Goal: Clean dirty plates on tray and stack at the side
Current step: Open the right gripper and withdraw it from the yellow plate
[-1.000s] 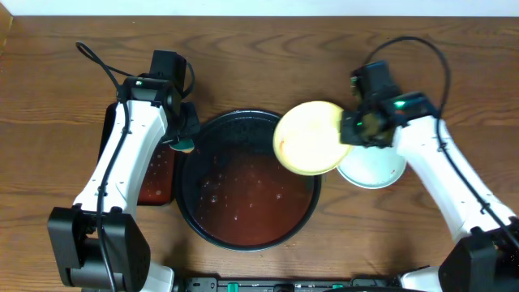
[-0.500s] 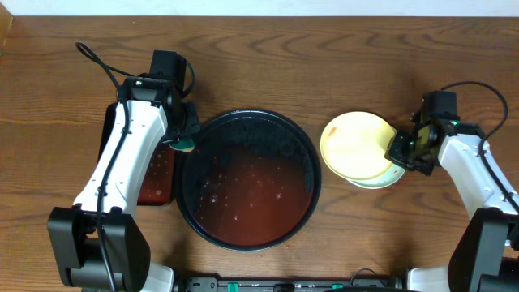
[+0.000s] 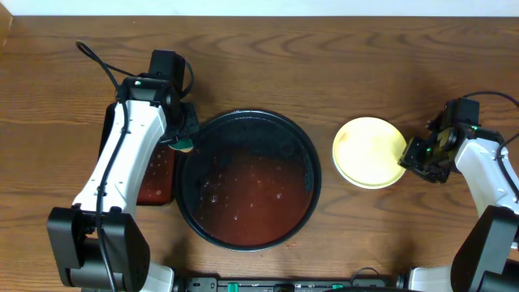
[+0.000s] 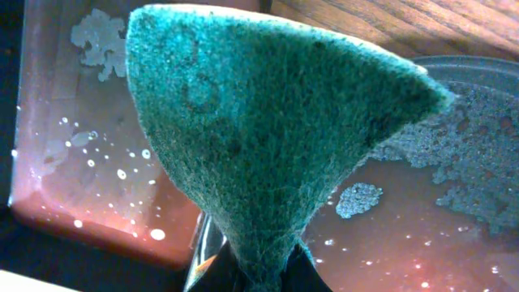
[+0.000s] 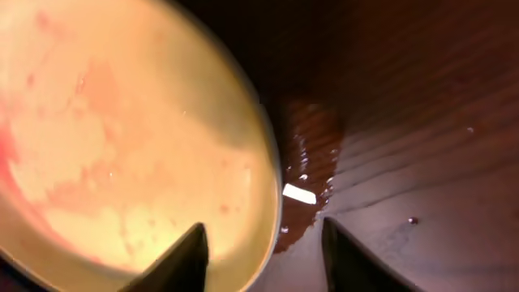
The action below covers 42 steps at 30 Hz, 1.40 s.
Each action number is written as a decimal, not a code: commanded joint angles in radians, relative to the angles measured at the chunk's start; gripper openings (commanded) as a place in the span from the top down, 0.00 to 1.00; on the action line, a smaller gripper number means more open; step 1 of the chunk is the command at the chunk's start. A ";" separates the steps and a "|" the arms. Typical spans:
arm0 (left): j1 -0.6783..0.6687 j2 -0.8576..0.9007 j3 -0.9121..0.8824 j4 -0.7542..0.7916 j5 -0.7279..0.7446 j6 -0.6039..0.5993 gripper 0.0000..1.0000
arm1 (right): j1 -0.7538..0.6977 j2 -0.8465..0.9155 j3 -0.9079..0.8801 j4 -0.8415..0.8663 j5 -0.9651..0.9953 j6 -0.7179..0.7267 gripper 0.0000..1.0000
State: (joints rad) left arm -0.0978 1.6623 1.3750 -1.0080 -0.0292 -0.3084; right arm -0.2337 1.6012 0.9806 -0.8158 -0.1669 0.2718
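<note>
The yellow plate [image 3: 369, 152] lies flat on the table to the right of the round black tray [image 3: 243, 116]. In the right wrist view it [image 5: 122, 138] shows faint pink smears. My right gripper [image 3: 418, 158] is open at the plate's right edge, its fingers [image 5: 263, 251] straddling the rim, one over the plate and one over the table. The mint-blue plates are hidden, apparently under the yellow one. My left gripper [image 3: 182, 144] is shut on a green sponge [image 4: 268, 138] and holds it at the tray's left rim.
The round tray holds reddish, foamy water [image 4: 438, 219]. A smaller rectangular black tray [image 3: 154, 182] lies to its left, under my left arm. A small wet patch [image 5: 312, 154] sits on the wood beside the yellow plate.
My right arm carried the yellow plate from above the tray rightward, lowered it onto a pale plate and opened its fingers. The left arm has not moved.
</note>
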 commanded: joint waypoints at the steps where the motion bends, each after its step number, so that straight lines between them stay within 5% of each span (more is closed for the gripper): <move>1: 0.041 -0.006 0.023 -0.013 -0.008 0.057 0.93 | 0.019 -0.029 0.000 -0.009 -0.097 -0.113 0.28; 4: 0.085 -0.012 0.034 -0.027 -0.008 0.100 0.93 | 0.038 -0.063 0.003 -0.014 -0.130 -0.136 0.01; 13: 0.209 -0.016 0.030 0.031 -0.008 0.413 0.92 | 0.121 -0.218 0.013 -0.014 -0.130 -0.119 0.01; 30: 0.263 -0.014 -0.311 0.353 -0.008 0.413 0.91 | 0.209 -0.248 0.013 -0.038 -0.129 -0.120 0.01; 32: 0.263 -0.014 -0.340 0.374 -0.008 0.413 0.83 | 0.209 -0.248 0.013 -0.045 -0.129 -0.120 0.01; 34: 0.263 -0.014 -0.356 0.382 -0.008 0.413 0.35 | 0.209 -0.248 0.013 -0.052 -0.128 -0.120 0.01; 42: 0.262 -0.048 -0.319 0.365 -0.008 0.401 0.27 | 0.209 -0.276 0.015 -0.057 -0.130 -0.119 0.01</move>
State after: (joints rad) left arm 0.1619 1.6566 1.0229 -0.6239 -0.0299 0.1017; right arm -0.0330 1.3582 0.9806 -0.8677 -0.2890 0.1646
